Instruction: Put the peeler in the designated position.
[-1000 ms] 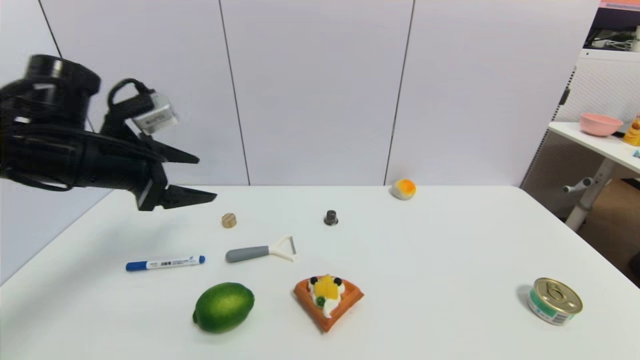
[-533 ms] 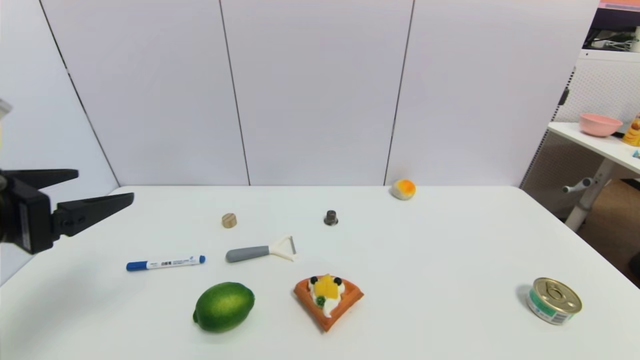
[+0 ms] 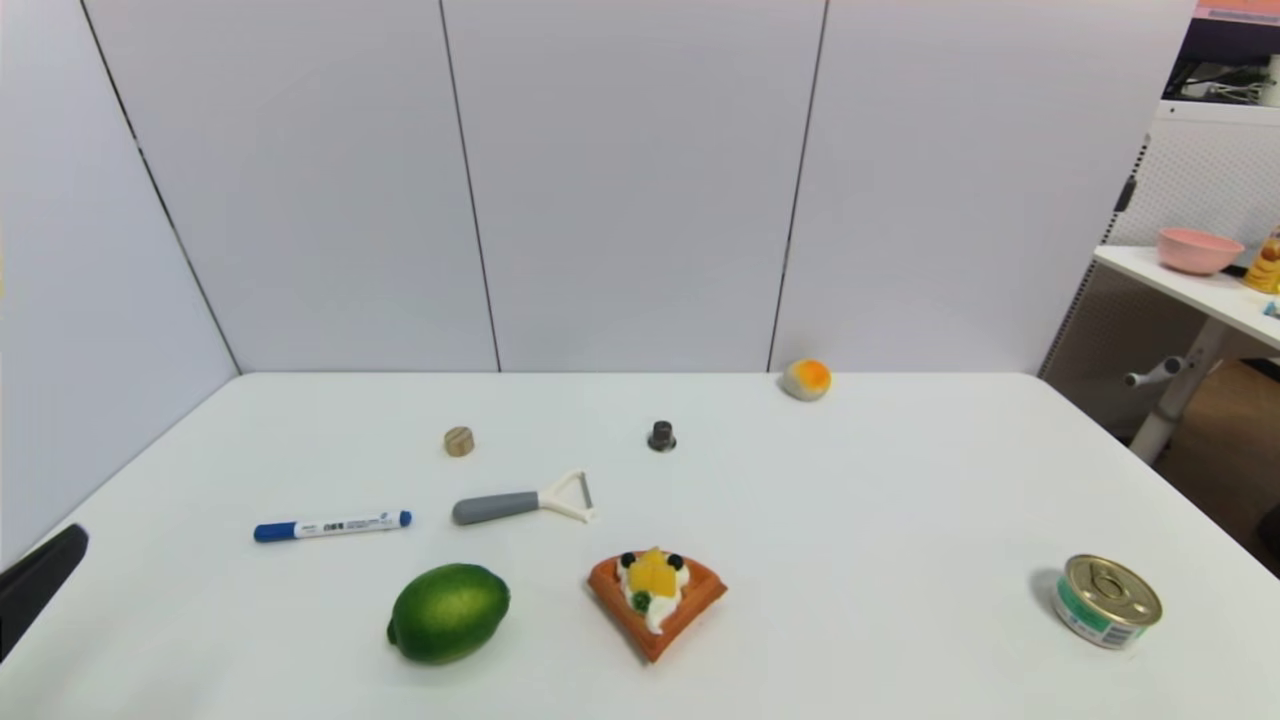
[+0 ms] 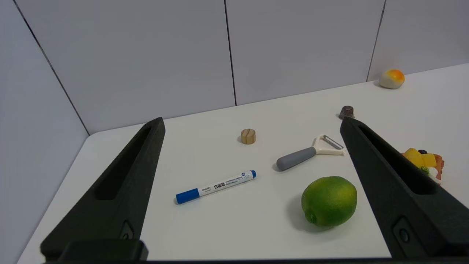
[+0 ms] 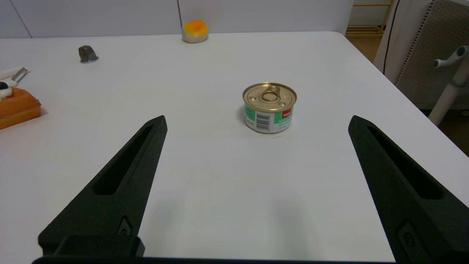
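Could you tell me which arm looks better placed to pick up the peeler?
Probably the left: the left end effector is open facing the peeler, while the right end effector faces the can.

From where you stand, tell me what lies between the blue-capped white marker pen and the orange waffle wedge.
The grey-handled Y-shaped peeler lies between the marker pen and the waffle wedge, touching neither, as the head view shows.

Beside the waffle (image 5: 16, 106), itself cut off at the picture's edge, only the peeler (image 5: 14, 73) head shows.
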You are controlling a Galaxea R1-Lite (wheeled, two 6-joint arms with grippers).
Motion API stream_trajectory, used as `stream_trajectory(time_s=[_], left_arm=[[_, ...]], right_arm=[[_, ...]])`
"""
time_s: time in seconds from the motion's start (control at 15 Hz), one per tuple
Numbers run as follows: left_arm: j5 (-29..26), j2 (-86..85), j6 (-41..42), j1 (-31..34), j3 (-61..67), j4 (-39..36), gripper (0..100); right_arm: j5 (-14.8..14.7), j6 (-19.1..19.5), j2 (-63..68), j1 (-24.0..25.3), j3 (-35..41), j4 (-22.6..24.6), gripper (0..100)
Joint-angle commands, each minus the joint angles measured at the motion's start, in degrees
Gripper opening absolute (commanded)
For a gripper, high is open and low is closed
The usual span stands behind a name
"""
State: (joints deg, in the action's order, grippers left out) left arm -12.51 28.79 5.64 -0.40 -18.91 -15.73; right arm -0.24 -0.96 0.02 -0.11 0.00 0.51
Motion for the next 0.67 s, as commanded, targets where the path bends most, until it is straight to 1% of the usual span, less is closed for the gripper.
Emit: stream_trajectory(time_s=[0.07,0.33,0.4,0.53,0.6,0.67], left_arm=[[1.43,-16.14,0.51,1.19,9.42,3.95,100],[3.19,-25.10,0.16,0.49,18.38,5.53,100],[3.72,-26.95,-0.02,0.49,18.91,6.59,100],[10.93,-28.88,-0.11,0.49,18.91,10.45,100],[12.07,-28.79,-0.46,0.49,18.91,12.47,100],[12.07,-28.79,-1.16,0.49,18.91,14.76,100]], right_arm=[[-0.02,0.00,-0.02,0.02,0.09,0.02,100],[-0.02,0.00,-0.02,-0.07,0.09,0.02,100],[-0.02,0.00,-0.02,0.02,0.09,0.02,100],[-0.02,0.00,-0.02,-0.07,0.09,0.02,100],[-0.02,0.00,-0.02,0.02,0.09,0.02,100],[-0.02,0.00,-0.02,0.02,0.09,0.02,100]])
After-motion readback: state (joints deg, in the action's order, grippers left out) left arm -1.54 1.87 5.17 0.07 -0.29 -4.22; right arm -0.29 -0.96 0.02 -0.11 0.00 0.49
